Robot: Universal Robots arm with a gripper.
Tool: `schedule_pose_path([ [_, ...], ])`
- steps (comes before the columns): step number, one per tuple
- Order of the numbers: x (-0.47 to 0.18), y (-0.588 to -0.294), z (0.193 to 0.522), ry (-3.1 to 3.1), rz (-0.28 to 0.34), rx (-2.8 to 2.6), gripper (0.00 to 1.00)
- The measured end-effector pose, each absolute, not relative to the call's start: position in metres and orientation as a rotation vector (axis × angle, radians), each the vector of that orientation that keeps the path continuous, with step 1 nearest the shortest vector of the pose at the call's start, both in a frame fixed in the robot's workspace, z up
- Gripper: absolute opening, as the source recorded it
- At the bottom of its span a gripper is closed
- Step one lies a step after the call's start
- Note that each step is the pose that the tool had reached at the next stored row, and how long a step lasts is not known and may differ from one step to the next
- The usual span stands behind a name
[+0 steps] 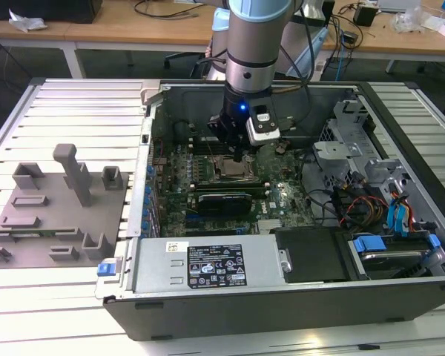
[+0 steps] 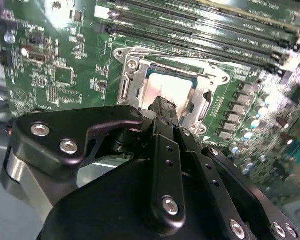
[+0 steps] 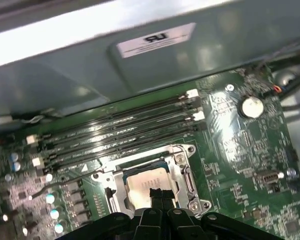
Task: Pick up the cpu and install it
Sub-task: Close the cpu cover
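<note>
In the exterior view I am hanging my gripper low inside the open computer case, right over the socket on the motherboard, with the grey fixture lying well apart at the exterior view's left; in the second wrist view the cpu is sitting flat inside the socket's metal frame, my fingers pressed together on nothing, their tips at its top; in the first wrist view it is lying seated beside the memory slots, so I am judging the placing done, the latching uncertain
</note>
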State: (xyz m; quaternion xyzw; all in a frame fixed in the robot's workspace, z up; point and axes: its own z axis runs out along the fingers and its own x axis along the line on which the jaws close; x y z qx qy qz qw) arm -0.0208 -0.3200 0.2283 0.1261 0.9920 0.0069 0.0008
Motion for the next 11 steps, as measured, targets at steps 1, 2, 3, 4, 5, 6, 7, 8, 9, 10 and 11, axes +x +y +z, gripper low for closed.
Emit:
schedule_pose_path([
  [1,-0.0208,-0.3200,0.2281,3.120,0.021,0.357,0.11],
  [2,-0.0208,-0.3201,0.2279,3.123,0.021,0.331,0.11],
  [3,-0.0208,-0.3200,0.2278,3.126,0.020,0.302,0.11],
  [4,-0.0208,-0.3200,0.2276,3.129,0.019,0.272,0.11],
  [5,-0.0208,-0.3201,0.2274,3.132,0.019,0.238,0.11],
  [6,-0.0208,-0.3201,0.2273,3.135,0.018,0.204,0.11],
  [7,-0.0209,-0.3201,0.2270,3.138,0.017,0.153,0.11],
  [8,-0.0208,-0.3201,0.2268,3.140,0.016,0.118,0.11],
  [9,-0.0208,-0.3201,0.2266,3.141,0.016,0.088,0.11],
  [10,-0.0208,-0.3200,0.2263,3.143,0.014,0.044,0.11],
  [11,-0.0208,-0.3200,0.2262,3.144,0.011,0.014,0.11],
])
